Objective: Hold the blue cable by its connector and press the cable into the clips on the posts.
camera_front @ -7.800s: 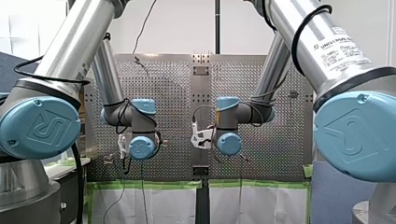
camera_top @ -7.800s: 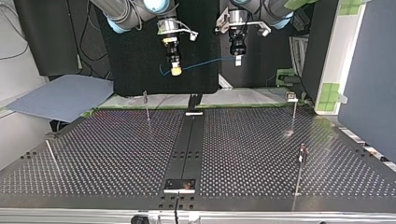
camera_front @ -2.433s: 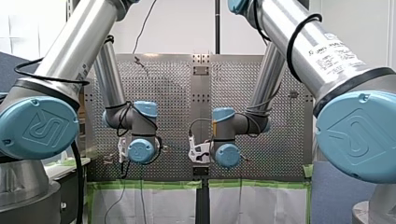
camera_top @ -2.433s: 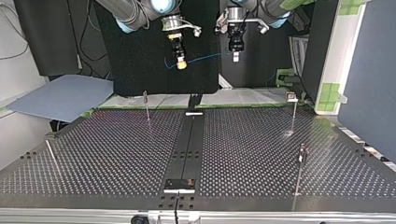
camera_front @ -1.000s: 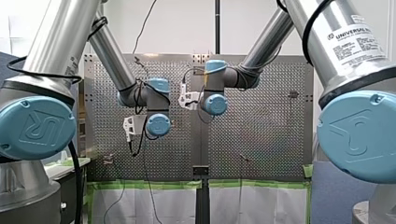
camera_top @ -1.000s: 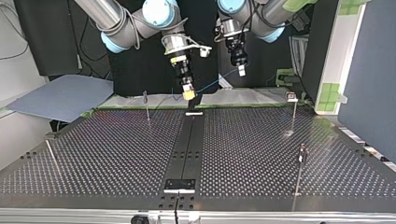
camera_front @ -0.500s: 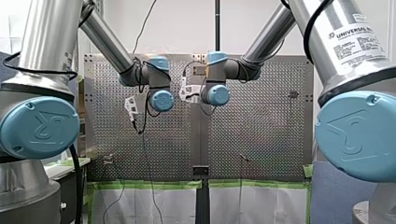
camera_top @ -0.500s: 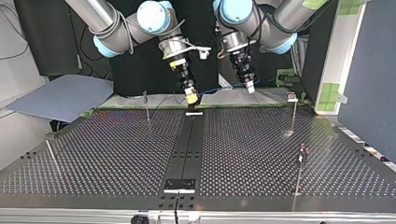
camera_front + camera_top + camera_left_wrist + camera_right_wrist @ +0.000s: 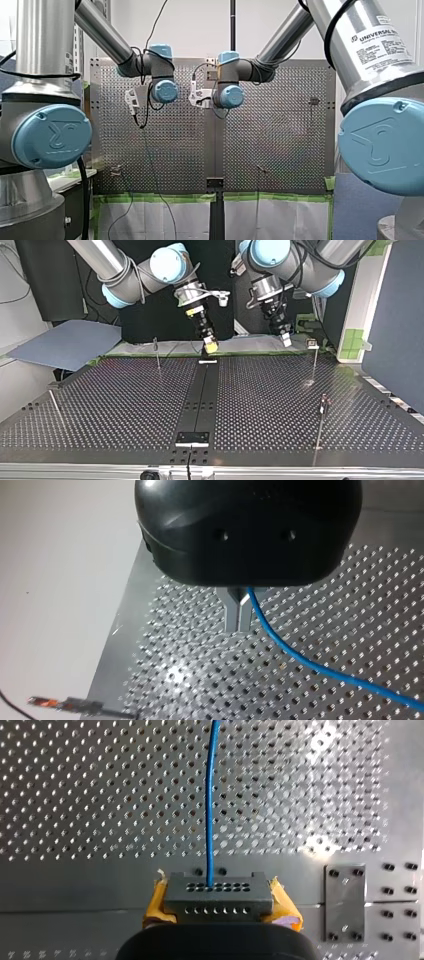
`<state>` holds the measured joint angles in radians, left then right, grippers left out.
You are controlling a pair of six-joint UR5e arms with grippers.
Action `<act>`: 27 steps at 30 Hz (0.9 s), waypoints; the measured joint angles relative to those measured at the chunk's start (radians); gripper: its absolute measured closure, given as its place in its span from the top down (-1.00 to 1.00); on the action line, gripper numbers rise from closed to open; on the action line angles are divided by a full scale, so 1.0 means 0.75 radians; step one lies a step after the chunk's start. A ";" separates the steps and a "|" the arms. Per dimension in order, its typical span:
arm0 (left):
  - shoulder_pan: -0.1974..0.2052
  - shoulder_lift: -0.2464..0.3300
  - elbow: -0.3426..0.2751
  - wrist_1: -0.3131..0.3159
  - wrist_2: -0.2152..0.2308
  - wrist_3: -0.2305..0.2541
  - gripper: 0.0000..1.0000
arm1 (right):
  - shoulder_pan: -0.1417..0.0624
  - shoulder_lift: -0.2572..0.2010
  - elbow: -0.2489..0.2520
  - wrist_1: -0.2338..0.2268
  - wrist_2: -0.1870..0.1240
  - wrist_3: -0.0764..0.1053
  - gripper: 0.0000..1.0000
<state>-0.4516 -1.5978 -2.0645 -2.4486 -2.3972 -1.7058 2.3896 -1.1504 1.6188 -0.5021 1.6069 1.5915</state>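
Observation:
In the right wrist view my right gripper (image 9: 218,906) has its yellow pads (image 9: 156,902) shut on a grey connector (image 9: 218,895). The blue cable (image 9: 210,795) runs straight ahead from that connector. In the left wrist view my left gripper (image 9: 239,616) has its metal fingers shut on the blue cable (image 9: 300,660), which trails away beside them over the perforated table. In the top view my right gripper (image 9: 211,346) hangs near the table's far edge at the middle. My left gripper (image 9: 285,340) is to its right, close to a thin post (image 9: 314,360).
More thin posts stand at the top view's far left (image 9: 157,352), near right (image 9: 322,420) and near left (image 9: 55,407). A black strip (image 9: 200,395) runs down the table's middle. A clip on a post (image 9: 70,705) shows beside my left gripper in its wrist view.
In the top view both grippers have come down and moved right, toward the table's far edge. The left gripper now hangs next to the far right post. Both grips are unchanged.

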 joint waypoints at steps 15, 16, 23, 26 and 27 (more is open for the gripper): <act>0.163 0.087 0.053 -0.131 0.159 0.022 -1.00 | 0.021 0.001 -0.169 0.126 -0.043 -0.003 -1.00; 0.167 0.087 0.062 -0.135 0.162 0.023 -1.00 | 0.022 0.001 -0.181 0.133 -0.045 -0.003 -1.00; 0.190 0.088 0.135 -0.166 0.184 0.024 -1.00 | 0.022 0.002 -0.256 0.171 -0.061 0.001 -1.00; 0.201 0.088 0.161 -0.183 0.189 0.025 -1.00 | 0.022 0.003 -0.287 0.182 -0.066 0.003 -1.00; 0.206 0.088 0.168 -0.188 0.189 0.025 -1.00 | 0.022 0.003 -0.296 0.186 -0.068 0.004 -1.00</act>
<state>-0.2968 -1.5317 -1.9386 -2.5898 -2.2552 -1.6873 2.4064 -1.1482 1.3971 -0.3629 1.5558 1.5944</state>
